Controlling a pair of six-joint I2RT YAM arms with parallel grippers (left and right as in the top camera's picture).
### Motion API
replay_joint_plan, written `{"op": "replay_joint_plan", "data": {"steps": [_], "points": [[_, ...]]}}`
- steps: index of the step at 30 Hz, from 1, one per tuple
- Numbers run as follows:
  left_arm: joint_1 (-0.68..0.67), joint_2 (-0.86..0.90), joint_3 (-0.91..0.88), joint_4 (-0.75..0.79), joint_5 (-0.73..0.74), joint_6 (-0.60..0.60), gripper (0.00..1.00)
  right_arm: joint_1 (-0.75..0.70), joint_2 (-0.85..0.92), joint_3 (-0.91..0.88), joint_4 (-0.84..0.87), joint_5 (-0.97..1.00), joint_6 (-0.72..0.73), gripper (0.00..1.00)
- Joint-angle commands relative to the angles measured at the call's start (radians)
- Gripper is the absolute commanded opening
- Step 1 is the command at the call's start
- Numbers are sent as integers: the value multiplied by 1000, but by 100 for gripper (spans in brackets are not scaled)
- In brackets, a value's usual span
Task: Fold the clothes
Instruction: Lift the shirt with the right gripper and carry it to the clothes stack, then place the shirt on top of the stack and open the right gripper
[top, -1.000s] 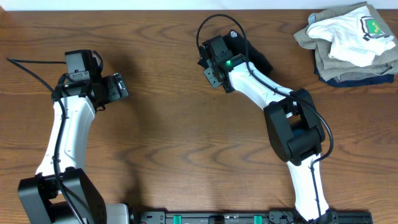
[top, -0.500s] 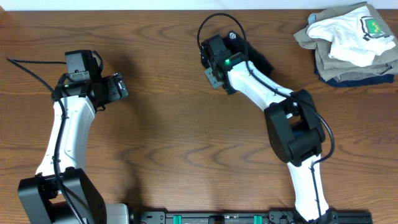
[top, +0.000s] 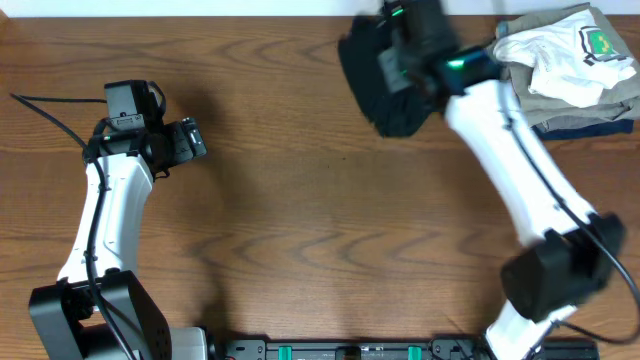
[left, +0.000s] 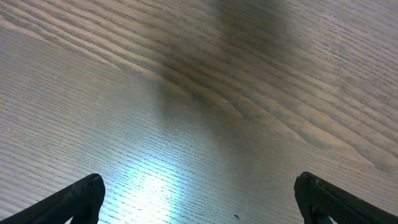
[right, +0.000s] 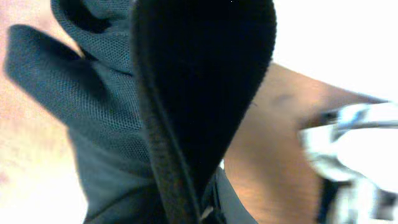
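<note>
Shirt (top: 370, 78) bunched and blurred, right end effector (top: 400, 62) fingertips buried in fabric

1. Counter (top: 300, 200): brown, with wavy wood grain throughout.
2. Polo shirt (top: 365, 75): black (its fine mesh weave reads charcoal in the right wrist view).
3. White garment (top: 560, 60): plain white, bearing a green crest (top: 598, 40).
4. Folded items beneath it: khaki garment (top: 530, 100); navy garment (top: 580, 127).
5. Left arm (top: 105, 215) and right arm (top: 510, 140): white shells, black joints and cables.
6. Indicator light (top: 457, 66) on the right arm: green.
</note>
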Motion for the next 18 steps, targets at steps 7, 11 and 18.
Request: {"op": "replay_joint_plan", "data": {"steps": [7, 11, 18], "points": [[5, 7, -10, -3, -2, -10, 98, -224, -60, 86, 64, 92, -97, 1], [5, 7, -10, -3, -2, -10, 98, -309, -60, 128, 131, 142, -157, 1], [5, 7, -10, -3, -2, -10, 98, -452, -48, 135, 291, 145, -268, 1]]}}
